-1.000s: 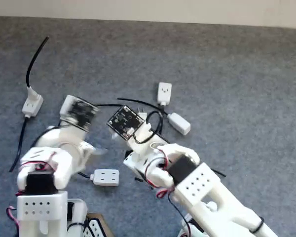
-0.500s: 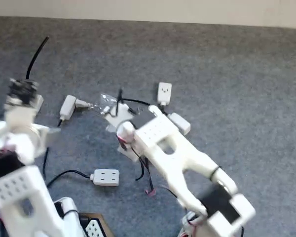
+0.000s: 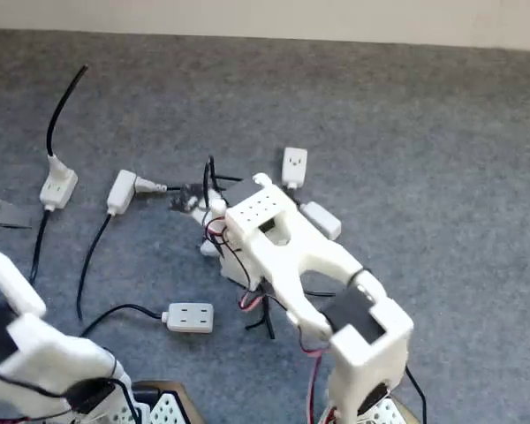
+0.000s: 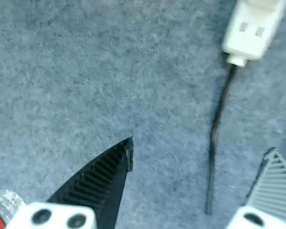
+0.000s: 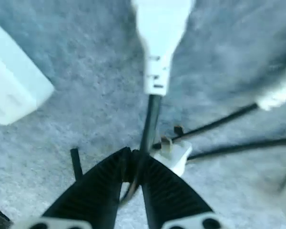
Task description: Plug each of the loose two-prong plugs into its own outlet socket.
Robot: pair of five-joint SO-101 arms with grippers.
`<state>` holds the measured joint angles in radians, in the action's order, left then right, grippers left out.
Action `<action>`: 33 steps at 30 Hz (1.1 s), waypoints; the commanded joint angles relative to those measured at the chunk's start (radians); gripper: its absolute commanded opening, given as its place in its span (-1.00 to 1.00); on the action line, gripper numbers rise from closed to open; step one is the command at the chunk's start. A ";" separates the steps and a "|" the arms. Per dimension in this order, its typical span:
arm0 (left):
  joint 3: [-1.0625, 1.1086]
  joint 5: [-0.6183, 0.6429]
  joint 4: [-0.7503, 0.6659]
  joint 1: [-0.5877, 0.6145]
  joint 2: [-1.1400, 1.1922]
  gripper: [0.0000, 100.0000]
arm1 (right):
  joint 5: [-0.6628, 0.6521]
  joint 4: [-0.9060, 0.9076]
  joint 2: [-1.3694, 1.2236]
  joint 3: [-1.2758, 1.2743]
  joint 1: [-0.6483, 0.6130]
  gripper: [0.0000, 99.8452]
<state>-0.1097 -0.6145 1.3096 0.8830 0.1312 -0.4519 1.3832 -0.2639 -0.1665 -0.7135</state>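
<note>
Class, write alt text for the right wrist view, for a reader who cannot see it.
The right gripper is shut on a black cord leading to a white connector on grey carpet. A loose two-prong plug lies right beside the gripper.

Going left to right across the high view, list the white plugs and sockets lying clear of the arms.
white corded connector → white plug → two-outlet socket → small outlet socket

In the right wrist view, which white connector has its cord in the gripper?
The long connector ahead of the right gripper: its black cord runs into the shut jaws. The small plug alongside shows bare prongs.
</note>
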 commanded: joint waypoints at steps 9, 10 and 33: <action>-0.236 -0.055 0.031 0.015 0.242 -0.21 | -0.005 0.016 -0.044 0.166 0.018 -0.95; -0.236 -0.057 0.028 0.015 0.245 -0.21 | -0.011 0.031 -0.031 0.193 0.018 -0.91; -0.228 -0.100 -0.012 0.041 0.251 -0.21 | -0.149 -0.189 -0.265 0.363 -0.028 -0.58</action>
<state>-0.3046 -0.7020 1.3065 0.9137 0.3859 -0.5838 1.2405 -0.5232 0.1496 -0.7165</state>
